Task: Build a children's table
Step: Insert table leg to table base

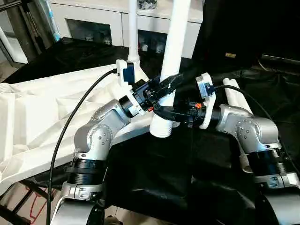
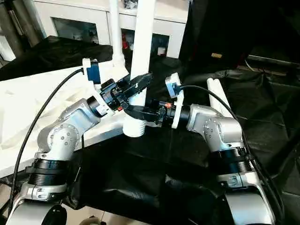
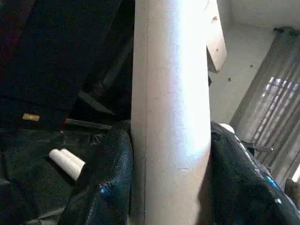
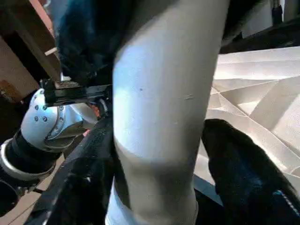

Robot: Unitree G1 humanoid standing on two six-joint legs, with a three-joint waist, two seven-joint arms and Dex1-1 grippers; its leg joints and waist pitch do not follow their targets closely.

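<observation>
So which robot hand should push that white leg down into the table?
Probably the left: the left gripper is clamped on the leg, with fingers on both sides. The right gripper sits lower, near the ridged end.

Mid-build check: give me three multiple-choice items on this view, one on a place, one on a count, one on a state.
1. The loose legs lie: A on the black cloth, robot's right; B on the tabletop; C in the cabinet.
2. Legs standing upright: A one; B two; C four.
3. Left gripper: A open; B shut on the near upright leg; C holding a cable.
Key: 1A, they rest on the cloth beside the right arm; 2B, the near upright leg and the far leg; 3B, its fingers press both sides of the leg.
</observation>
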